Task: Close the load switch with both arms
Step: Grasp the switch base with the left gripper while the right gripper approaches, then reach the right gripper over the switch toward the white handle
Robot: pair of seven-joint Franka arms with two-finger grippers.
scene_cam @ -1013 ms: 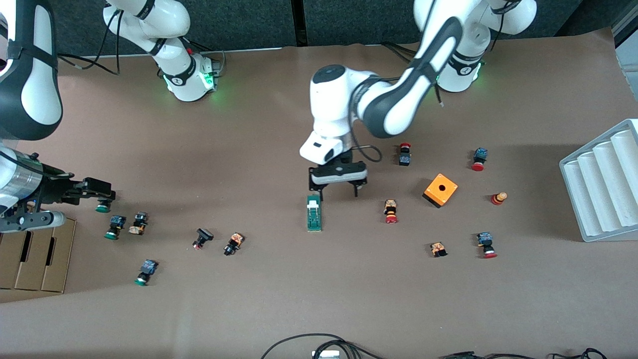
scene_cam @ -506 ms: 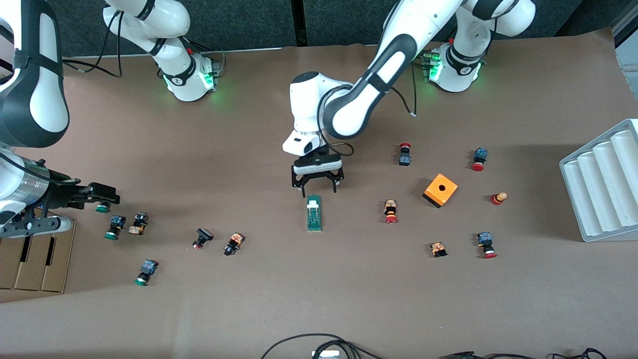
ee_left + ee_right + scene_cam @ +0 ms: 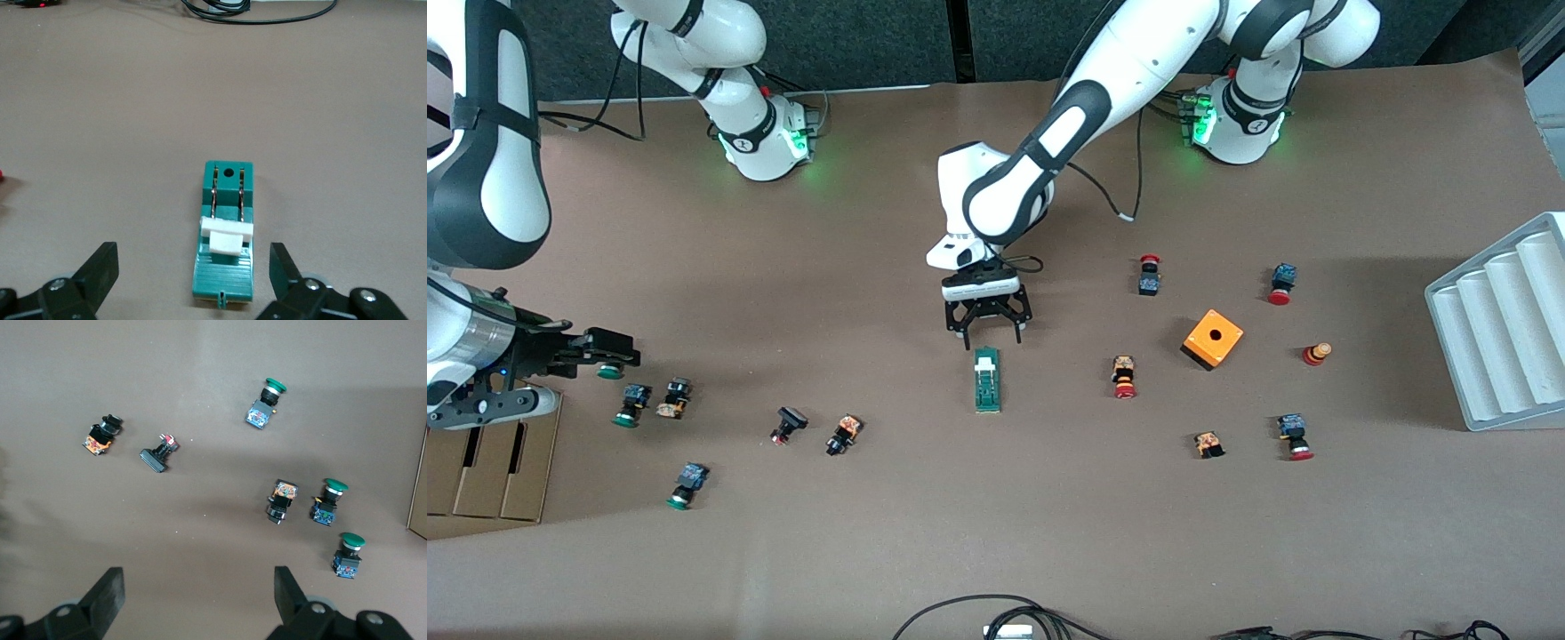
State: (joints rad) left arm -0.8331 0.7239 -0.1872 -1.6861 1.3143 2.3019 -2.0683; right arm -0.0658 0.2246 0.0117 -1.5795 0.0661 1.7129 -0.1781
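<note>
Green load switch [image 3: 987,380] lengthwise toward camera.

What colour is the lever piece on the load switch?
White, on the green load switch; the left wrist view shows it best.

A robotics laboratory workcell. Two white jointed arms, the left arm [image 3: 1103,107] and the right arm [image 3: 480,178], are bolted by green-lit bases to a counter [image 3: 996,533] covered in plain brown paper, with dark acoustic-style panels [image 3: 871,40] along its edge. Industrial parts are scattered as test pieces: push-buttons [image 3: 1125,376], an orange button enclosure [image 3: 1213,339] and a green load switch [image 3: 987,380]. A white ridged tray [image 3: 1503,324], a cardboard divider [image 3: 489,458] and loose cables [image 3: 996,613] complete the setup.
</note>
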